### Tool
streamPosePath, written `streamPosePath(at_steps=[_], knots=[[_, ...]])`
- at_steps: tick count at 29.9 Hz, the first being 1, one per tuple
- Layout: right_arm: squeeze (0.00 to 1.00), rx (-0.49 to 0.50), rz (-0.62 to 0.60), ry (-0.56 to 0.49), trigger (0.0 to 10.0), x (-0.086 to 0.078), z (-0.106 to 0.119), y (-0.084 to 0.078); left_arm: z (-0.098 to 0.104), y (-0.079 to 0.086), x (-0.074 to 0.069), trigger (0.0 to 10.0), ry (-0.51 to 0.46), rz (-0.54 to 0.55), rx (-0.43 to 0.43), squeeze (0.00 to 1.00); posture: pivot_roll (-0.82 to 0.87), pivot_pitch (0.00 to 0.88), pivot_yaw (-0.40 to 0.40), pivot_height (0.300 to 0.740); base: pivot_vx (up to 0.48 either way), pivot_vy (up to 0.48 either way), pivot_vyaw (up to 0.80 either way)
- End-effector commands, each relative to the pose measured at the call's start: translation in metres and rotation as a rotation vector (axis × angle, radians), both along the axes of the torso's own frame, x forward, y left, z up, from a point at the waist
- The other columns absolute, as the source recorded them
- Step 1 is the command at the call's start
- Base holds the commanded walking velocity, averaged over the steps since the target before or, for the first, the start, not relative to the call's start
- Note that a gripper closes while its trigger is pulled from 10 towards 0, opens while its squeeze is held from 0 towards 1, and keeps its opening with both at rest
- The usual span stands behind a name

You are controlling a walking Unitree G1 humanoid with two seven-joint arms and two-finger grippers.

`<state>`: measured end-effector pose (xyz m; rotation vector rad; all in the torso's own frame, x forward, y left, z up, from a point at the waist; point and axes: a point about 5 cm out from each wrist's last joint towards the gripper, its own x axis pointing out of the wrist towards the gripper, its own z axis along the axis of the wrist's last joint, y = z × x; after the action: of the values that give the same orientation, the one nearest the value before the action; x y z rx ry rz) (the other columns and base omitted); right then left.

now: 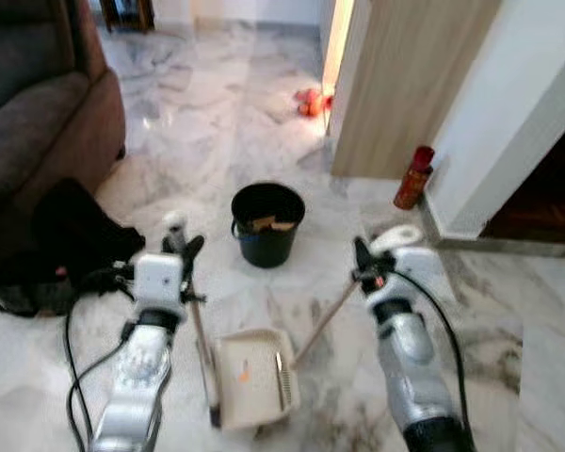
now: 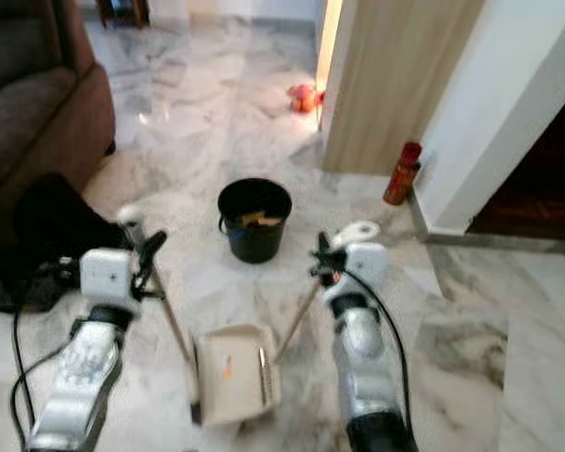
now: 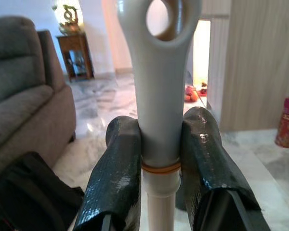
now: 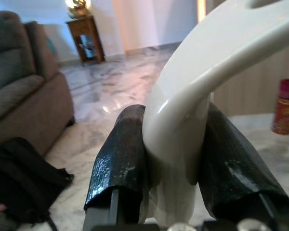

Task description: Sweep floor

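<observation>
A cream dustpan [image 1: 237, 350] lies on the marble floor between my arms, with an orange scrap [image 1: 244, 373] in it. The broom's long handle [image 3: 158, 96] rises to my left gripper [image 1: 184, 247], which is shut on it just below the looped white top. My right gripper [image 1: 363, 259] is shut on the curved white grip of the dustpan [image 4: 192, 91]. The dustpan's stick [image 1: 325, 325] slants down to its right edge. A black bucket [image 1: 266, 247] with some scraps inside stands a little ahead of both grippers.
A brown sofa [image 1: 38, 122] and a black bag [image 1: 71, 235] are on the left. A wooden door panel [image 1: 405, 85] and white wall stand ahead right, with a red spray can [image 1: 413, 177] at the base. Orange objects [image 1: 309, 101] lie by the doorway.
</observation>
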<state>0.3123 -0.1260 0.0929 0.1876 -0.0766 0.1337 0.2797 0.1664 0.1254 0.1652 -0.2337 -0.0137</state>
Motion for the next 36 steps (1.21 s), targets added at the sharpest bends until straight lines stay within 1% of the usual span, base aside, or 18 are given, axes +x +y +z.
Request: streamPosePath(at_steps=[1,16,36], knots=[[0.0,0.038,-0.005,-0.049,10.0,0.0018,0.0102,-0.0002,0.0084,-0.0023,0.0003,10.0,-0.042,-0.003,0.017,0.0,0.13,0.044,-0.046,0.74,0.251,0.0,0.0],[0.0,0.033,0.004,-0.053,10.0,0.0017,0.0111,0.0012,0.0075,-0.0031,0.0001,10.0,-0.038,-0.005,0.015,0.0,0.13,0.043,-0.048,0.74,0.248,0.0,0.0],[0.0,0.055,0.008,-0.046,10.0,0.0022,0.0104,0.0006,0.0062,-0.0032,0.0006,10.0,-0.029,0.003,0.017,0.0,0.13,0.051,-0.049,0.74,0.284,0.0,0.0]])
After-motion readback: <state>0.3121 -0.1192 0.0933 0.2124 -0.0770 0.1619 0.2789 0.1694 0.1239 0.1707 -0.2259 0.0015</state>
